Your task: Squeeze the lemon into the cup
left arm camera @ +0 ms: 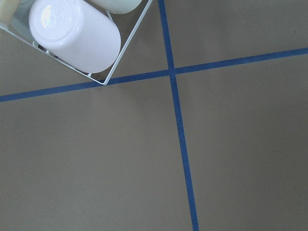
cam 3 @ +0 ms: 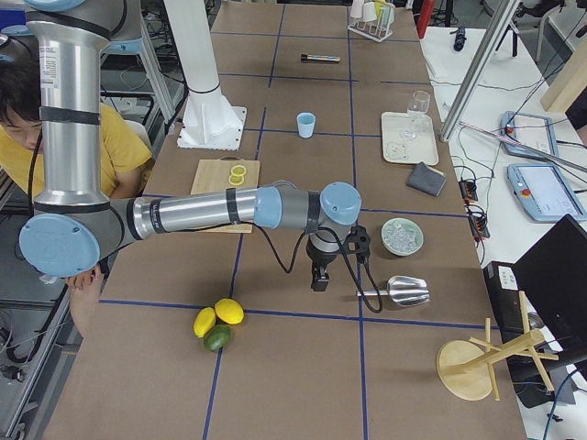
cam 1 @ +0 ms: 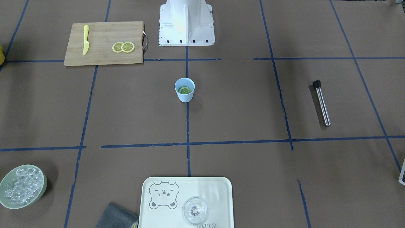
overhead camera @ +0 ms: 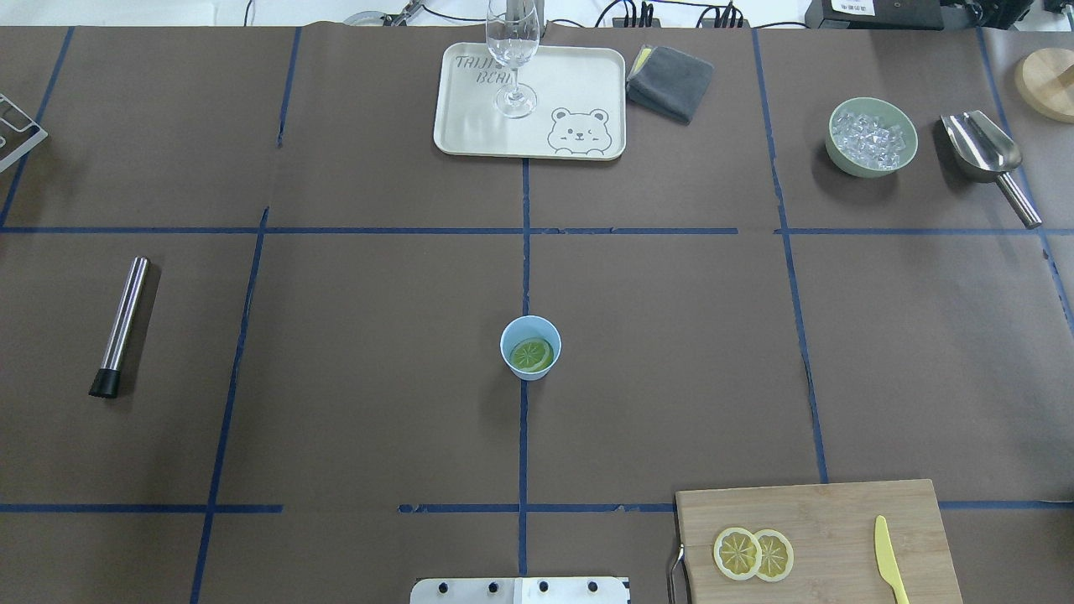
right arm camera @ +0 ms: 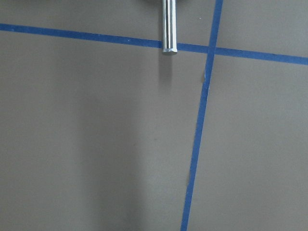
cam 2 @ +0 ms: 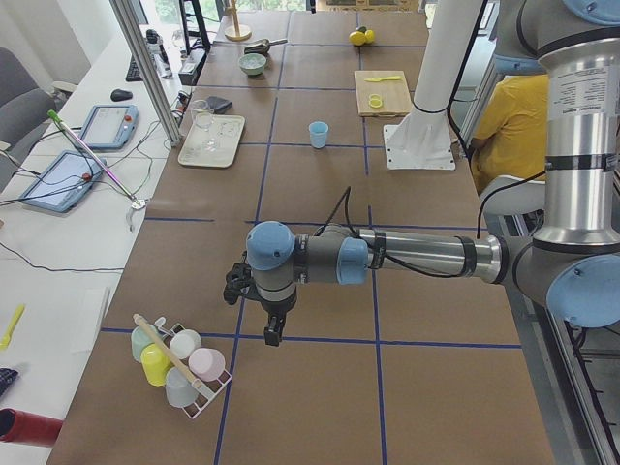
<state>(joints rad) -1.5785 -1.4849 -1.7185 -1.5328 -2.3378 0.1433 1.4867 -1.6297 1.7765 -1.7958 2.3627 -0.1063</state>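
Observation:
The light blue cup stands upright near the middle of the table, on the centre tape line; it also shows in the overhead view. The lemon lies inside it, cut face up, yellow-green. Neither gripper is near the cup. My left gripper hangs high over the table at the left end, beside a cup rack. My right gripper hangs at the right end, next to a metal scoop. I cannot tell whether either is open or shut. Both look empty.
A cutting board holds two lemon slices and a yellow knife. A steel muddler, a tray with a clear glass, a grey cloth, an ice bowl and scoop lie around.

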